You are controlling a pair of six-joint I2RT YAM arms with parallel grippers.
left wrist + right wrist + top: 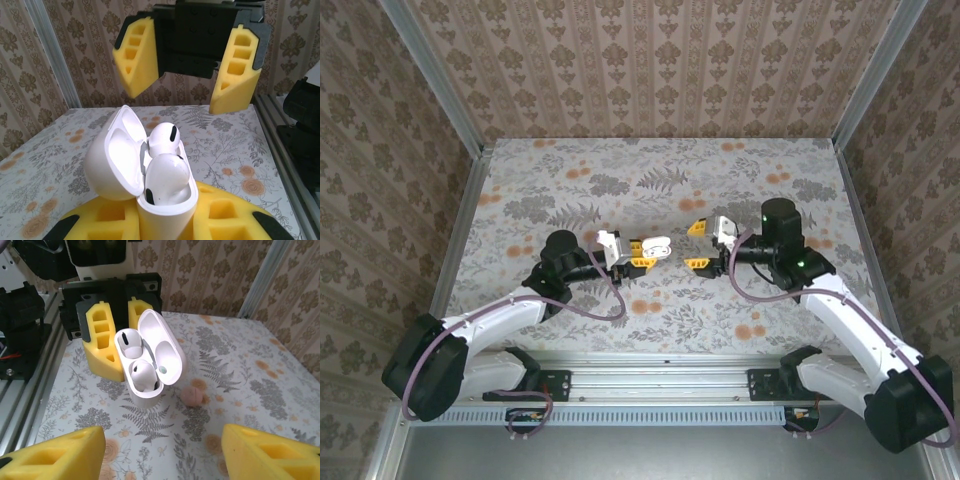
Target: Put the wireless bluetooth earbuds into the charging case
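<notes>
**Holding the case open mid-bench, both buds seated**

At the near edge, both arm bases sit bolted to a metal rail. Further in, above the middle of the floral bench [620, 170], the two pincers face each other tip to tip, apart.

L pincer [645, 250] is clenched on the charging case [165, 207], yellow foam pads either side of its lower body. The case stands roughly upright w/ its lid hinged back. The earbuds [167, 175] both sit in their wells, rounded white heads up, each w/ a dark oval patch; the second [165, 140] is behind the first.

R pincer [700, 245] is released: jaws wide, nothing btwn them, just across from the case and not touching it.

In the R wrist view a small pinkish round flower is printed on the bench just beside the case. Beyond it, patterned walls close in the far side.
</notes>
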